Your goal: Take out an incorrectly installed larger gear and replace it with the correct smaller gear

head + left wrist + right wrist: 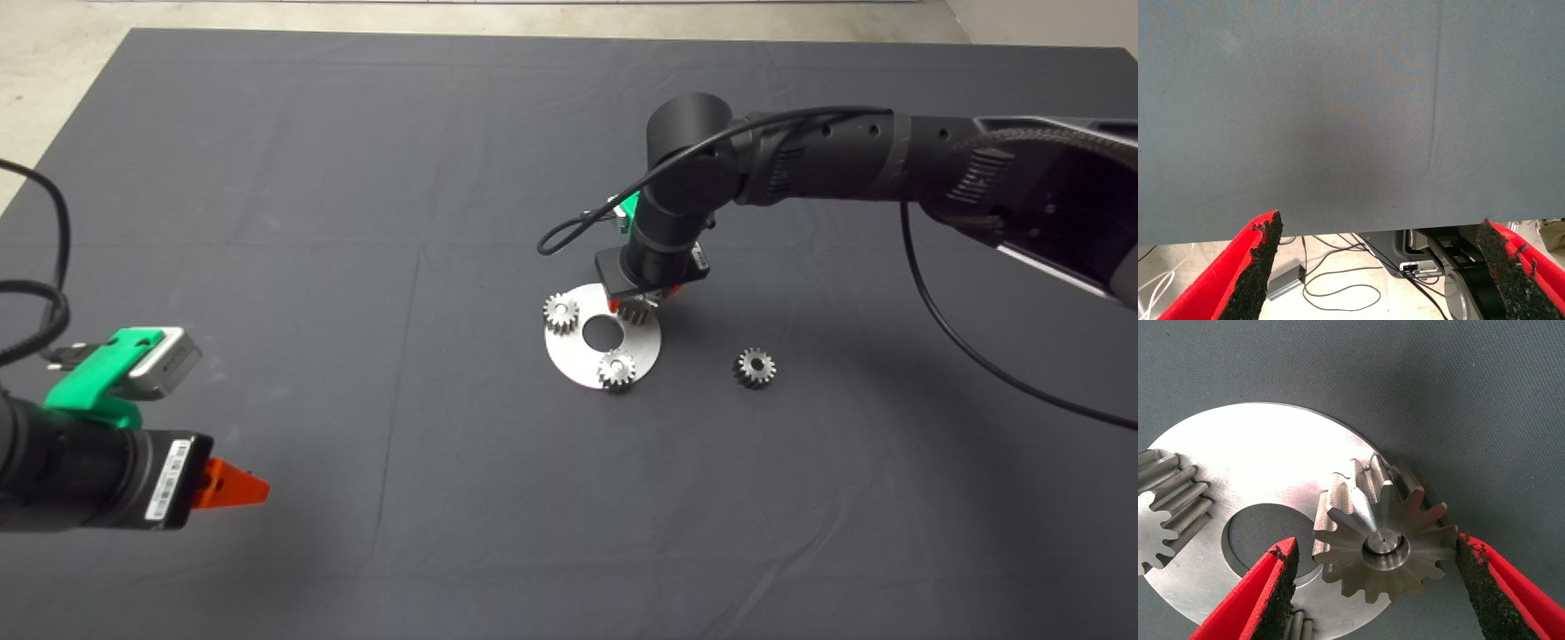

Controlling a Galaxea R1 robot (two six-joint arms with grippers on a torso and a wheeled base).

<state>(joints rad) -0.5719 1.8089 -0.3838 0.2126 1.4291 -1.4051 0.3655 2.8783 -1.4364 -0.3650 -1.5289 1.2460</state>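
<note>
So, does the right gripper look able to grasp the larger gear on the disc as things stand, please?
Probably yes: the right gripper is open, its fingers either side of the larger gear, which sits on the metal disc with nothing between.

Plate: round metal plate (pixel 1271 453) with a centre hole, lying on the dark mat (pixel 1458 387).
Larger gear: the larger gear (pixel 1385 543) sits on a pin at the plate's edge.
Right gripper: the right gripper (pixel 1371 587) is spread, 1 finger either side of the gear.
Other gear: another gear (pixel 1168 507) stands across the hole.
</note>
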